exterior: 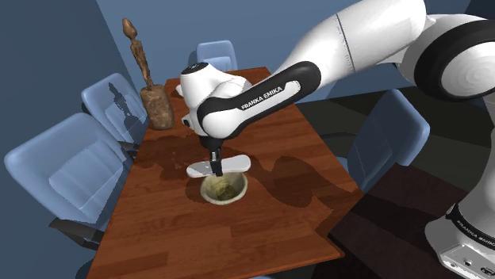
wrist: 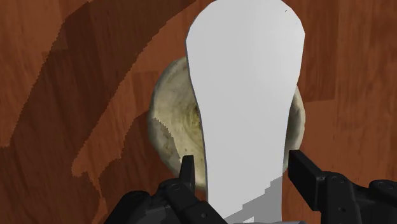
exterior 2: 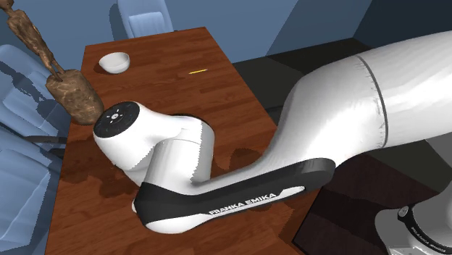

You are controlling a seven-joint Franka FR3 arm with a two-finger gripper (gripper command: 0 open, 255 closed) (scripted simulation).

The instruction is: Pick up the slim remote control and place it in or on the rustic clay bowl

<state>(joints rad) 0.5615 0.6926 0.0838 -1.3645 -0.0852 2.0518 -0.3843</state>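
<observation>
The fingers [wrist: 187, 173] clasp the plain white remote [exterior: 236, 163] crosswise, apparently just above the mottled beige bowl [exterior: 224, 191] on the wooden table [exterior: 270, 222].

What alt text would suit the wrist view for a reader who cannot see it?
The black gripper clasps a plain white slim remote directly over a pale, mottled bowl. The bowl sits on a reddish-brown wooden table crossed by a shadow.

White FRANKA EMIKA lettering runs along the arm's dark link [exterior: 262, 93] (both exterior views).
</observation>
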